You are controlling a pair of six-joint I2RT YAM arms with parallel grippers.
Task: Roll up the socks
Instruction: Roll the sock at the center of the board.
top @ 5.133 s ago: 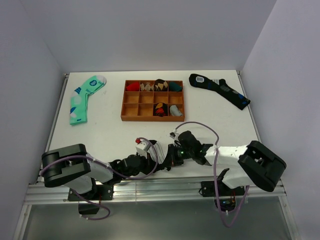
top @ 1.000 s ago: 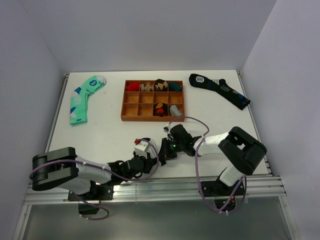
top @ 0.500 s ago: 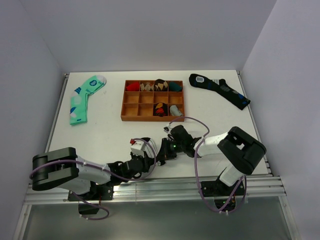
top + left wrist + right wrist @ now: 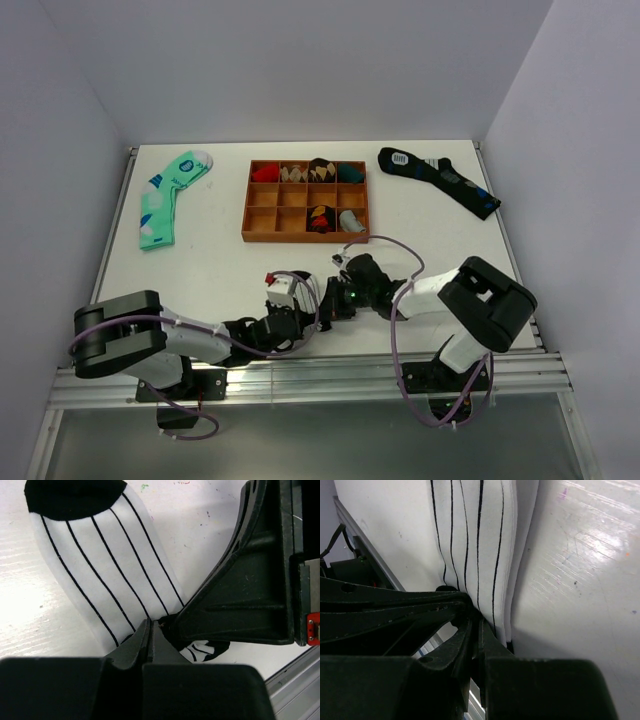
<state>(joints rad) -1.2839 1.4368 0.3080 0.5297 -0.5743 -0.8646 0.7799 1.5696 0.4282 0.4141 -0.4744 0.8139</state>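
Your left pincer (image 4: 150, 629) is closed tight, its two tips meeting on the near edge of the white sock with thin black stripes (image 4: 95, 555); you have a pinch of fabric there, just where the white gives way to a black patch; from those tips the sock runs away over the white table (image 4: 210, 510) and ends in a black band at its far end; your right pincer (image 4: 474, 620) is likewise closed, tips together on the same sock, which in its wrist view shows as several layers folded on each other; the two pincers stand just beside each other, one finger of the right close on the left pincer's right; from above, the sock is partly hidden beneath them; well beyond both pincers sits a wooden compartment tray (image 4: 300, 238); far beyond the left pincer, to its left, lies a mint green sock (image 4: 165, 195); far beyond the right pincer, to its right, lies a long black sock with blue patches (image 4: 440, 178).
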